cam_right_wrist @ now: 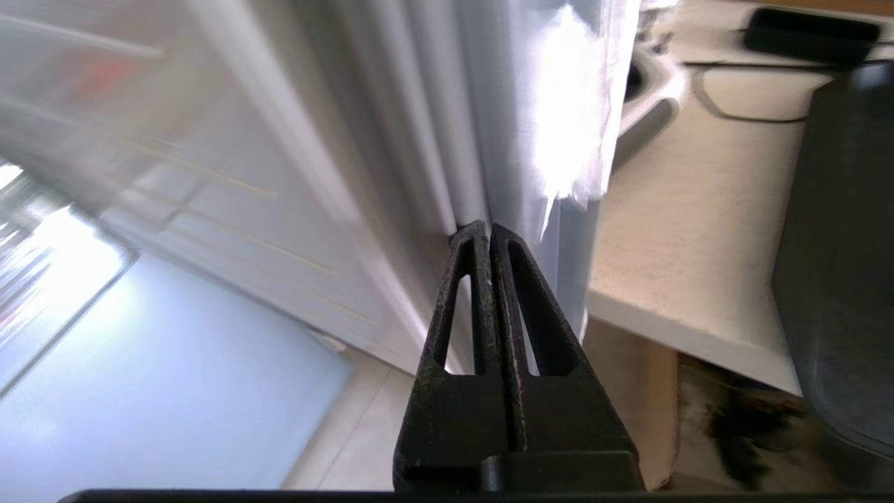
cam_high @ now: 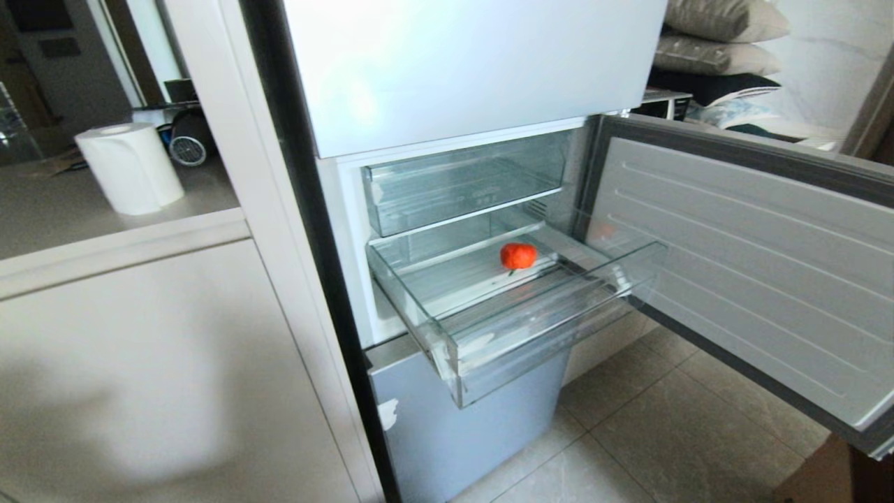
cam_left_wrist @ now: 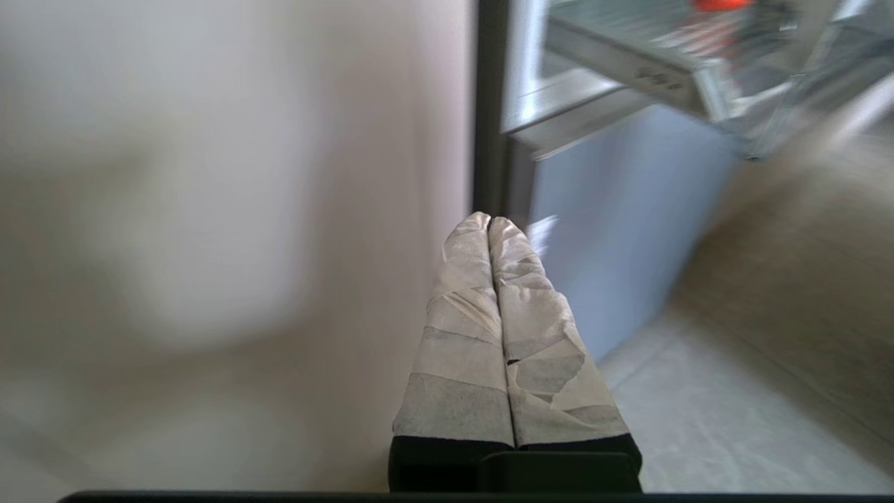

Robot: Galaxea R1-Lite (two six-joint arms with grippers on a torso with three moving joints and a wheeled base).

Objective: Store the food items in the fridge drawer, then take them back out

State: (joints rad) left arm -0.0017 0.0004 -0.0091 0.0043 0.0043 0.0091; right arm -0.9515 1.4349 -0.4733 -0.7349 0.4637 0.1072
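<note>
Clear plastic is your main hazard here: the fridge drawer (cam_high: 517, 328) stands pulled well out of the fridge, and its see-through front lip and side walls are hard to judge, so you could clip an edge on the way in. The bell pepper sits on the ribbed floor toward the back of that drawer, lobed but free to roll if you nudge it off centre. The open fridge door (cam_high: 754, 272) crowds the right side, so your right arm risks brushing it. Neither arm shows in the head view. The left gripper (cam_left_wrist: 490, 221) has its taped fingers pressed together on nothing, low beside the cabinet front. The right gripper (cam_right_wrist: 489, 227) is likewise closed and empty, and must open before any grasp. Both wrist views are blurred; the bell pepper shows there only as a red smear.
</note>
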